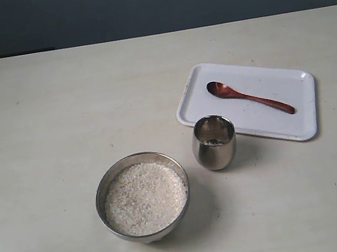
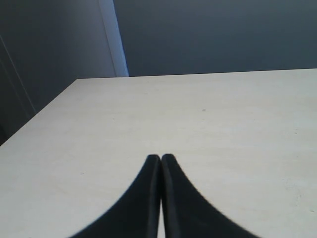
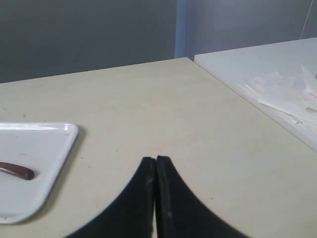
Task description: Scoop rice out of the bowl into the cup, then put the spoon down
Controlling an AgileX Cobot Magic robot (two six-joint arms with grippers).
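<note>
Rice bowl, cup and spoon on the table (image 1: 37, 123); both grippers hold nothing.

The bowl (image 1: 99, 203) is filled with rice (image 1: 145, 198); the cup (image 1: 215, 147) stands upright just beside it, at the edge of a white tray (image 1: 298, 122); whether cup and tray touch, I cannot tell; the spoon (image 1: 250, 97) lies on the tray, apart from the cup; the left gripper (image 2: 160, 157) has its fingers pressed together over bare table; the right gripper (image 3: 156, 159) also has its fingers pressed together, high over bare table to the right of the tray.
</note>
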